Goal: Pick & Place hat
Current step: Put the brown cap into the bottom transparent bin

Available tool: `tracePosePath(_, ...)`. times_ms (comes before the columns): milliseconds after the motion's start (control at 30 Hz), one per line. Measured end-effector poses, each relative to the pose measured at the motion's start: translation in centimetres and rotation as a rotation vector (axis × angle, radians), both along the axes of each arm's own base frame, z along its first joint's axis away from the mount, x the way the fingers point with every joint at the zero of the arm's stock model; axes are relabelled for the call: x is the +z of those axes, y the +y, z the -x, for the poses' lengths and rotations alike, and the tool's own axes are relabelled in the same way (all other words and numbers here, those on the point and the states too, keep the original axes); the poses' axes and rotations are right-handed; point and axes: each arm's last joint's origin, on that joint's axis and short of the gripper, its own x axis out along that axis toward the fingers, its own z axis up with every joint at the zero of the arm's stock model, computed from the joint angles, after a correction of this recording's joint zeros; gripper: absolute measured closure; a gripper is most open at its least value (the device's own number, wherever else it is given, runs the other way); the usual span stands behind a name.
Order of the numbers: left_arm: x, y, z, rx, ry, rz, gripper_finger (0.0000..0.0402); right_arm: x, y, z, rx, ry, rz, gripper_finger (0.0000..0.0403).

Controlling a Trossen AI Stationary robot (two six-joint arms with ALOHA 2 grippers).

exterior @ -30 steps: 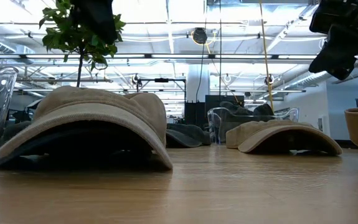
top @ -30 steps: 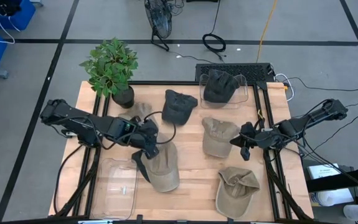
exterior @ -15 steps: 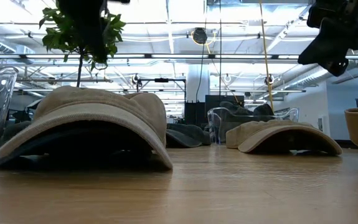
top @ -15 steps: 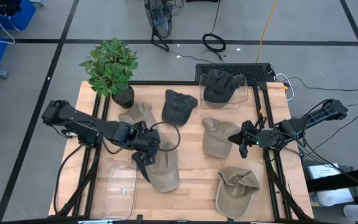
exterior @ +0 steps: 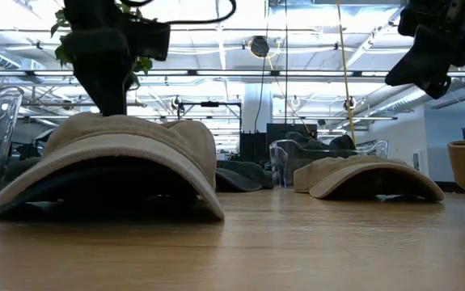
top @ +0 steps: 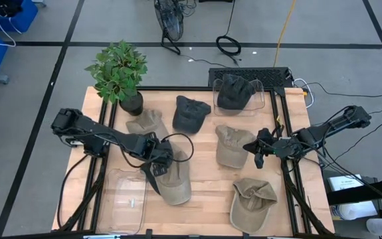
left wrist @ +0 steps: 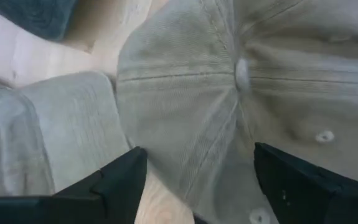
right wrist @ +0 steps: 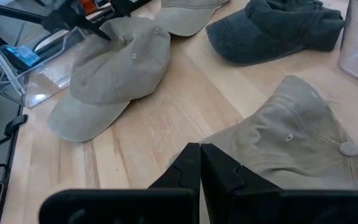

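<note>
A tan hat (top: 175,180) lies brim-down on a dark hat on the wooden table, large in the low view (exterior: 111,162). My left gripper (top: 162,162) is open and lowered over its crown (left wrist: 228,93), one finger on either side of the crown's rear part; in the low view it reaches down to the hat's top (exterior: 109,105). My right gripper (top: 254,151) is shut and hovers at the right edge of another tan hat (top: 230,145), above the table (exterior: 426,69). My left gripper comes at the tan hat's crown (left wrist: 185,143) from above, pointing down, with its open fingers (left wrist: 119,180) astride it. Whether the fingers touch the cloth, I cannot tell. The hat rests on top of a dark hat.
More hats lie around: a tan one by the potted plant (top: 147,121), a dark one (top: 191,113), a dark one in the far clear bin (top: 234,91), an upturned tan one (top: 252,202). A clear bin (top: 125,199) sits at the near left. The plant (top: 119,72) stands far left.
My left gripper has moved toward the table's near edge and come down until it stands over the tan hat's crown. My right gripper has stayed almost in place. The hats have stayed in place.
</note>
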Motion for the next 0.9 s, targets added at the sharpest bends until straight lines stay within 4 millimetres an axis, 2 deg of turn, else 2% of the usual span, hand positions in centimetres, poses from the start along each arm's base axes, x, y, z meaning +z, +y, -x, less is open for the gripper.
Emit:
tracePosePath(133, -0.6, -0.2, -0.5, -0.022, 0.008, 0.014, 0.0196, 0.0, 0.0, 0.0, 0.000, 0.003, 0.001, 0.0403)
tracePosePath(300, -1.1, -0.4, -0.8, -0.036, 0.026, 0.083, 0.0349, 0.0, 0.0, 0.0, 0.001, 0.002, -0.001, 0.0403)
tracePosePath(367, -0.8, -0.5, -1.0, -0.027, 0.018, 0.103, 0.0386, 0.0, 0.0, 0.0, 0.002, 0.001, -0.002, 0.0403)
tracePosePath(500, 1.5, -0.4, -1.2, 0.000, -0.039, 0.115, 0.0394, 0.0, 0.0, 0.0, 0.004, 0.003, 0.003, 0.0403)
tracePosePath(900, 12.6, -0.6, -0.5, 0.140, -0.322, 0.253, 0.0391, 0.0, 0.0, 0.0, 0.026, 0.009, 0.038, 0.0403)
